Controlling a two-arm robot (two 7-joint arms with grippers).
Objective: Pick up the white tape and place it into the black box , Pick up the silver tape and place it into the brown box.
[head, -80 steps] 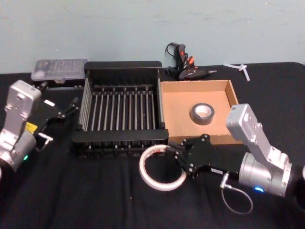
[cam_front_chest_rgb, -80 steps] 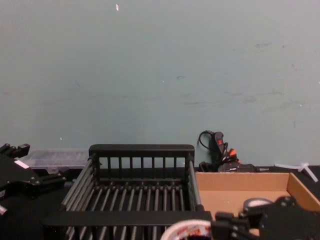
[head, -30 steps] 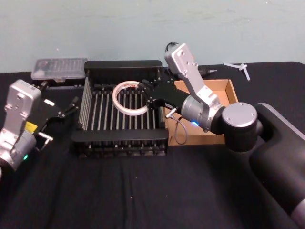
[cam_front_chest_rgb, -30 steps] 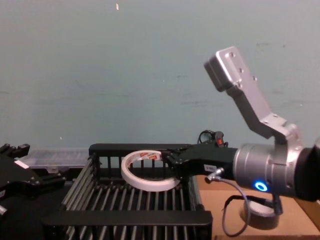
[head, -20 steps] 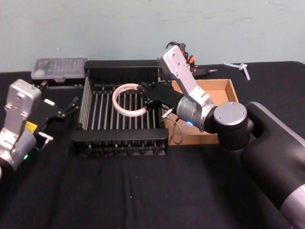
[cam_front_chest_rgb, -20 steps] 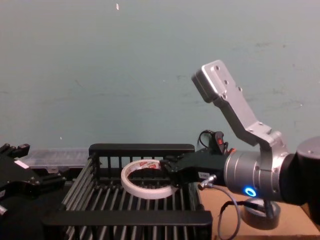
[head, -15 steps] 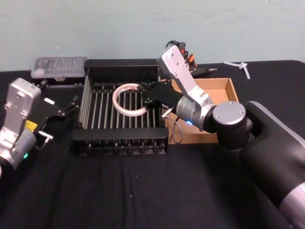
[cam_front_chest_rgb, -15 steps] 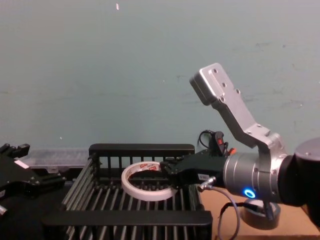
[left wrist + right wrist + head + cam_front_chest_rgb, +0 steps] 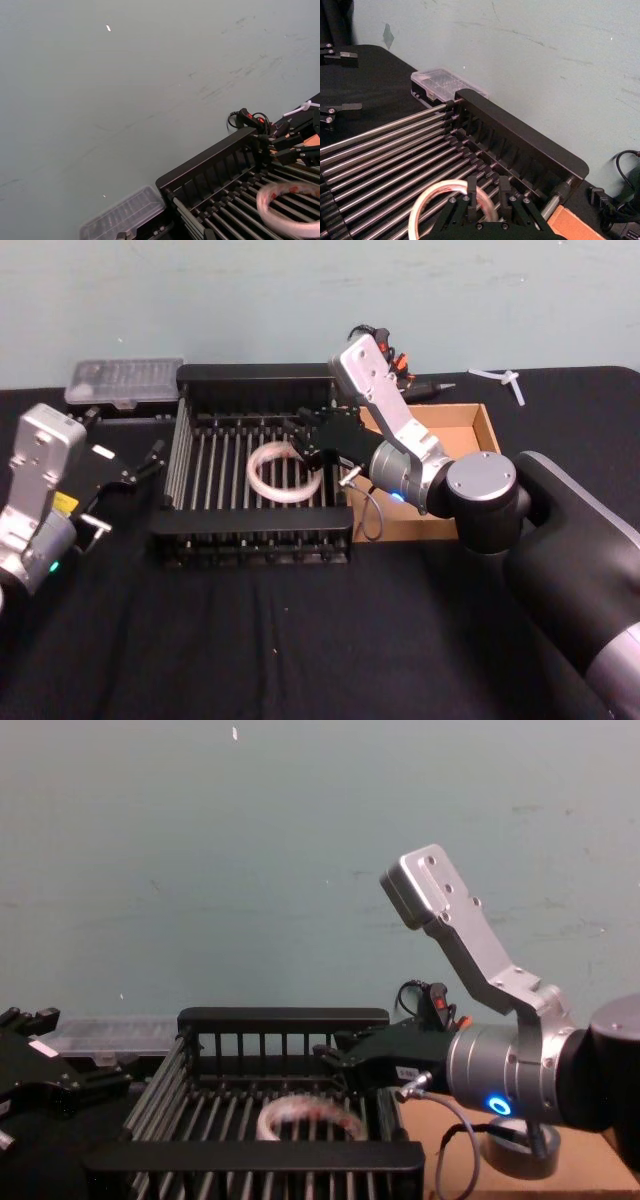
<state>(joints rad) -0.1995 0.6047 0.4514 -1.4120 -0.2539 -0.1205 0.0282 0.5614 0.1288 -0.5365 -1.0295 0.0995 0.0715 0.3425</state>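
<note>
A black worktop (image 9: 300,640) stretched before a pale teal wall. Nearest, at the left edge, the left gripper (image 9: 135,472) sat parked with its fingers apart, beside the black box (image 9: 250,530). Inside that crate the white tape (image 9: 284,472) was falling to the barred floor, toward the right side, free of any grip. Just above its right edge hung the right gripper (image 9: 303,443), fingers spread and empty. To the right stood the brown box (image 9: 478,426); in the chest view the silver tape (image 9: 515,1152) showed there behind the right arm. Farther back lay a clear plastic case (image 9: 123,382) and a glue gun (image 9: 385,365).
</note>
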